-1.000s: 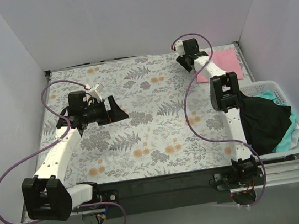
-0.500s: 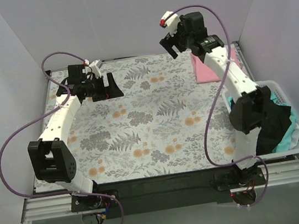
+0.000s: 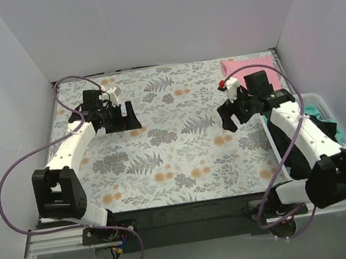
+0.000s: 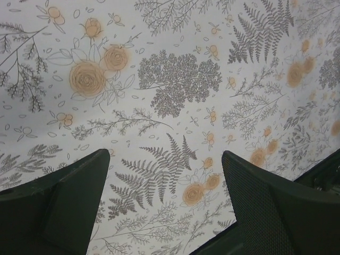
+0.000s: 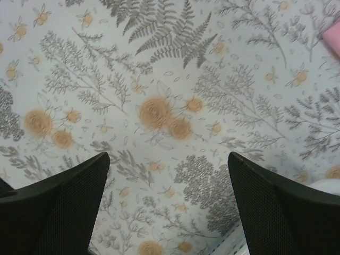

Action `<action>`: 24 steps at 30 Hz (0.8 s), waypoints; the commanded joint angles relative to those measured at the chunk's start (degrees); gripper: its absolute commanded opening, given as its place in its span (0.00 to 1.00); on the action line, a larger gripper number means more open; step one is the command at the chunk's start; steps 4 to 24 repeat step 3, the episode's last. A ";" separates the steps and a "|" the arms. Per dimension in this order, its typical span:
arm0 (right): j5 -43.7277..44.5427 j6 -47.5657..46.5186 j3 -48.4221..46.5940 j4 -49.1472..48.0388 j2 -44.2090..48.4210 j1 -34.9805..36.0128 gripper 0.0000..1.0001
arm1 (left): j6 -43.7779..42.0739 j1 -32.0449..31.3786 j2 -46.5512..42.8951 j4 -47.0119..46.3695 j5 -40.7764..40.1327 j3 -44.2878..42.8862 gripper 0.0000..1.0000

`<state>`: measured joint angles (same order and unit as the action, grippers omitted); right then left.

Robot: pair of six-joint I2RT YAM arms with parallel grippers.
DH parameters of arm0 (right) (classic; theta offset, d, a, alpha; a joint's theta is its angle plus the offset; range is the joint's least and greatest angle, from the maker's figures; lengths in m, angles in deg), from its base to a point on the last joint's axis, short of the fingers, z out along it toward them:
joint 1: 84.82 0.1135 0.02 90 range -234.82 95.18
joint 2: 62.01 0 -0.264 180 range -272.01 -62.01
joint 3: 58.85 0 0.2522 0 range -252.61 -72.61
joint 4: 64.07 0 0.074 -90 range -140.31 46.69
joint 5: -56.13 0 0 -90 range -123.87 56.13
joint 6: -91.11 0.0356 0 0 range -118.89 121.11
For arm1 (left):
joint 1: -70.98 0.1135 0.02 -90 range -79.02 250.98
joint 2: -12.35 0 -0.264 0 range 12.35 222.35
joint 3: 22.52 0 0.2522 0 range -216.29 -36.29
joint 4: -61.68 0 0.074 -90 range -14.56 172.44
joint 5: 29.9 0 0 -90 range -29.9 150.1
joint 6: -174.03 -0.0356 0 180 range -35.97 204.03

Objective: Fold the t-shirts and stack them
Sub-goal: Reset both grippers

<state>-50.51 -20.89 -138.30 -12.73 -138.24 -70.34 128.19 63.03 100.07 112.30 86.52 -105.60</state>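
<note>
A folded light pink t-shirt (image 3: 251, 65) lies flat at the far right corner of the floral sheet; its corner shows in the right wrist view (image 5: 334, 38). A black t-shirt (image 3: 319, 127) and a mint-green one (image 3: 316, 110) lie bunched in the white basket (image 3: 315, 94), partly hidden by the right arm. My left gripper (image 3: 126, 115) is open and empty above the far left of the sheet (image 4: 166, 155). My right gripper (image 3: 230, 116) is open and empty above the sheet, left of the basket (image 5: 168, 156).
The grey-and-orange floral sheet (image 3: 176, 148) covers the table. White walls close in the left, back and right sides. The basket stands at the right edge beside the right arm. Purple cables loop from both arms.
My right arm has swung up from low beside the pink shirt to well above the sheet, nearer and left of the basket. My left arm has hardly moved.
</note>
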 commanded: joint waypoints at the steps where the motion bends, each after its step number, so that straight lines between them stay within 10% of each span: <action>1: -4.97 2.40 2.93 0.29 6.69 -1.12 0.98 | 0.39 0.30 -6.68 -1.00 -1.81 2.60 0.86; 24: -4.89 2.58 3.11 0.47 7.67 -2.00 0.98 | 0.92 0.39 -7.65 -1.00 -1.72 2.70 0.86</action>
